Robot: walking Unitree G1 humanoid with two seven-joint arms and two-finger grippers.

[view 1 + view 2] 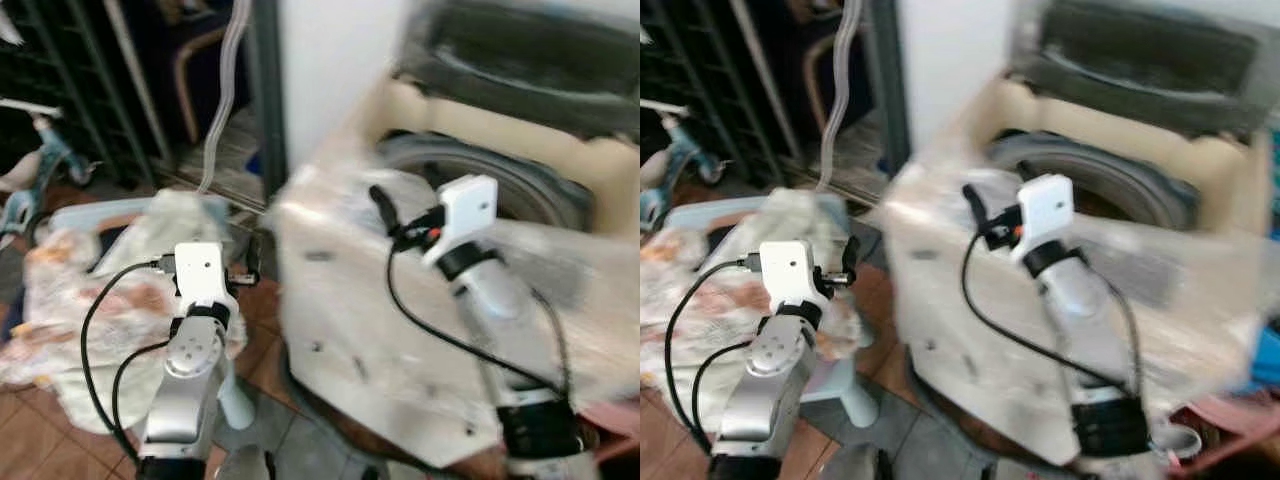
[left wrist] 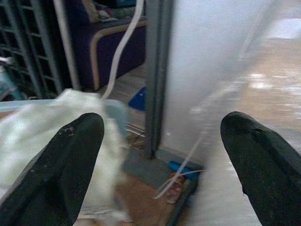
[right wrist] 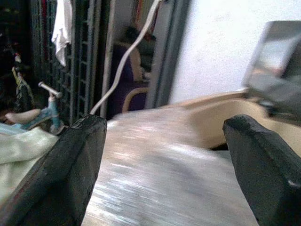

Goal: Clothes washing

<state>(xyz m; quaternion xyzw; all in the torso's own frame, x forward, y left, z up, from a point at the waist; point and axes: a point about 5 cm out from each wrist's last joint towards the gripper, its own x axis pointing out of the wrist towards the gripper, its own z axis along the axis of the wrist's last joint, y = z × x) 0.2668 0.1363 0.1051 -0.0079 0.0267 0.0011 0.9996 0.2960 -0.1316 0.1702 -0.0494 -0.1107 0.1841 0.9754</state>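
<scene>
A white top-loading washing machine (image 1: 400, 330) wrapped in clear plastic stands in front of me, with its lid (image 1: 520, 50) raised and the drum opening (image 1: 500, 175) showing. A heap of pale printed clothes (image 1: 90, 300) lies on a light blue stool (image 1: 85, 212) at my left. My left gripper (image 1: 250, 262) hovers between the clothes and the machine's left side, its fingers (image 2: 56, 165) spread open and empty. My right gripper (image 1: 382, 208) is over the machine's front top edge, short of the drum, with its fingers (image 3: 61, 174) open and empty. The head views are blurred.
A pale stool (image 1: 235, 405) stands under the clothes on the tiled floor. A white hose (image 1: 225, 90) hangs beside a grey door frame (image 2: 157, 70). A child's tricycle (image 1: 40, 160) is at far left by dark bars. Something pink (image 1: 1220, 420) lies at the machine's right foot.
</scene>
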